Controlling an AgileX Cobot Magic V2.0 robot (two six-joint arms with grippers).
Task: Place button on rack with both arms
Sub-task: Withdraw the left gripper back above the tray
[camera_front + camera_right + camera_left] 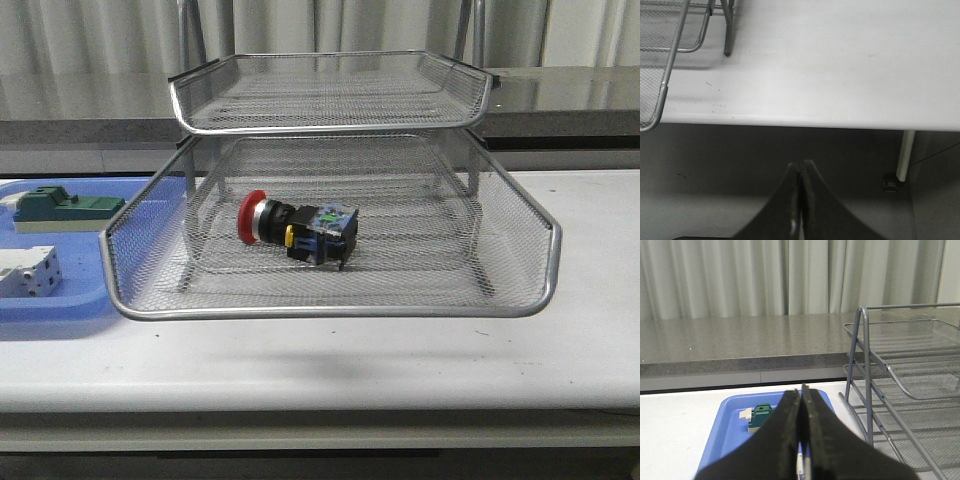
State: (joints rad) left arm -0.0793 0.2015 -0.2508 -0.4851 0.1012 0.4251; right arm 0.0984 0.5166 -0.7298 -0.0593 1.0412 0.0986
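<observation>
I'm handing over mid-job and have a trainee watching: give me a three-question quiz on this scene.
1. True or false: the button lies inside the rack.
2. Which way does its red cap point in the front view? A) left B) right C) up
3. Fill in: the blue tray holds a white block and a ____-topped block.

Key: 1 true, on the lower visible tier. 2 A. 3 green. Both the left gripper and right gripper have their jaws shut, empty.
</observation>
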